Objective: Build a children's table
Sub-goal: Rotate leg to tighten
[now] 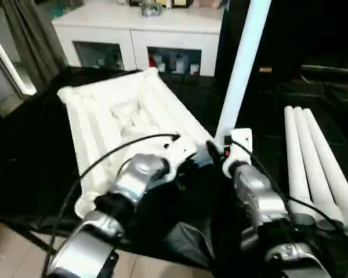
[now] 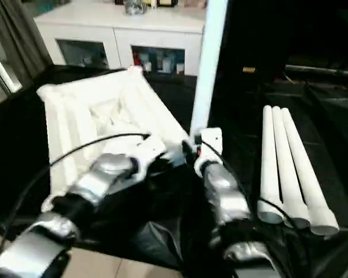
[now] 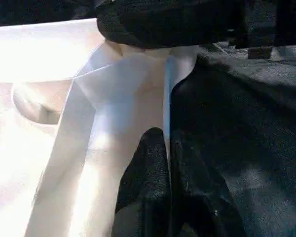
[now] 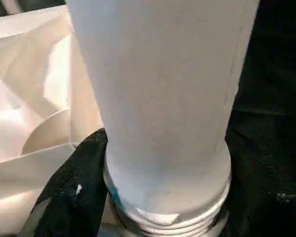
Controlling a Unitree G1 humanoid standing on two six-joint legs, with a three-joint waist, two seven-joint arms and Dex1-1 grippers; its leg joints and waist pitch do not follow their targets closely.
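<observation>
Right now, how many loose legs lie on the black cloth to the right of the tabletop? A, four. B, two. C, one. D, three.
D: three legs lie side by side on the cloth, while a fourth leg stands upright at the tabletop corner.

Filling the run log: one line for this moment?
stage: first leg at corner socket | left hand: shut on table top rim | right hand: around upright leg | three spare legs lying robot's right

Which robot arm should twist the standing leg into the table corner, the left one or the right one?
Probably the right. The right gripper is already around the upright leg at its threaded end, while the left gripper is pinched shut on the tabletop rim, steadying it.
</observation>
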